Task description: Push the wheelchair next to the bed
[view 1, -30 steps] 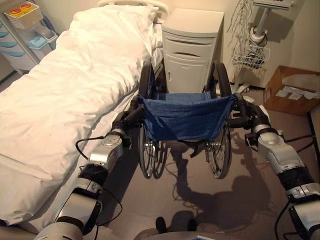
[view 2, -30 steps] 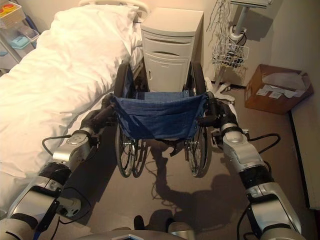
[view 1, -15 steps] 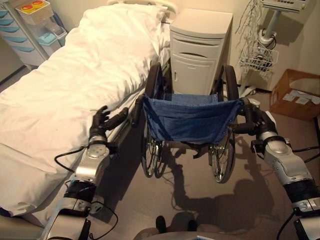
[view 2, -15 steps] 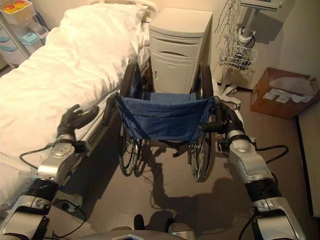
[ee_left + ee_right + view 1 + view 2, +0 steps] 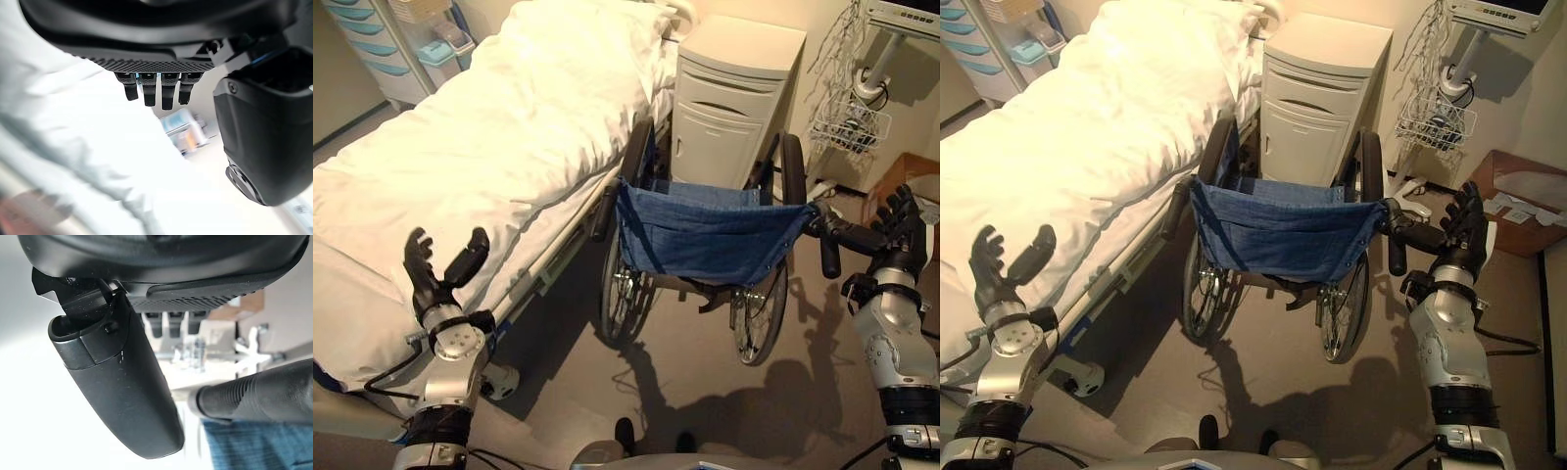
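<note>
Left eye view: the bed (image 5: 480,166) fills the robot's left side, and the wheelchair (image 5: 705,245) stands just beside its frame, before the bedside cabinet (image 5: 729,98); it is judged heavy, stiff and free-rolling, best taken at its two rear push handles. Both the left hand (image 5: 435,279) and right hand (image 5: 901,220) are released, fingers spread, the right beside the right push handle (image 5: 847,237). A cardboard box (image 5: 1523,201) holds papers.

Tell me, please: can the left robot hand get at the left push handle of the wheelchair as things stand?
Probably yes. The left robot hand is open, over the bed's edge, apart from the wheelchair's left push handle. Nothing stands between them, though the arm must stretch forward.
</note>
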